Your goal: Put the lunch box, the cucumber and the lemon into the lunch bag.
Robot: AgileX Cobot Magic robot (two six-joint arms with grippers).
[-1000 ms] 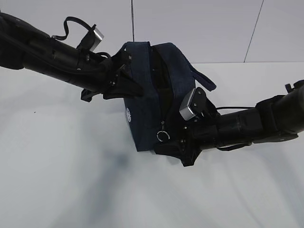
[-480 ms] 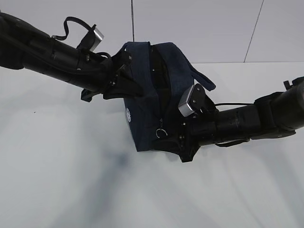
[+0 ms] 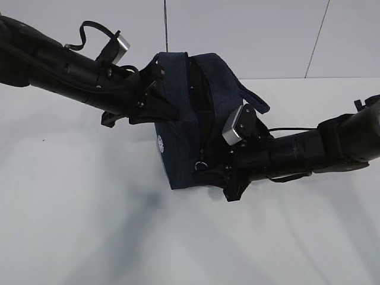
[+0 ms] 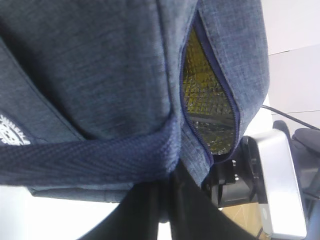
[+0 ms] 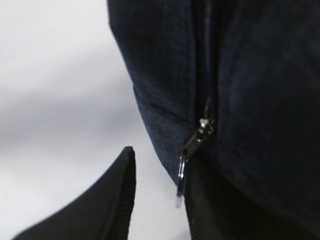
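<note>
Both hands work at one lunch bag (image 3: 178, 148): the left hand (image 3: 155, 95) is pressed together on the bag's upper left side, where a webbing handle (image 4: 85, 162) crosses just above its dark fingers (image 4: 165, 215) in the left wrist view. Low at the bag's front corner, the right hand (image 3: 209, 176) is at the silver ring pull (image 5: 181, 175); in the right wrist view its two fingers stand apart, the ring hanging against the right finger (image 5: 210, 210) and the left finger (image 5: 107, 200) clear of it, so I cannot tell whether the ring is pinched. Between the hands the zipper (image 4: 220, 105) gapes, showing quilted foil lining (image 4: 205, 95) with a yellow tint; what lies inside cannot be made out. One small white emblem (image 3: 160, 144) shows on the bag's face beside the left hand. Beneath both hands is a plain white bench (image 3: 89, 225), shadowed under the arms; behind it stands a pale panelled wall (image 3: 249, 35) with thin dark seams. Count: one bag, two handles, one ring pull, two arms.
</note>
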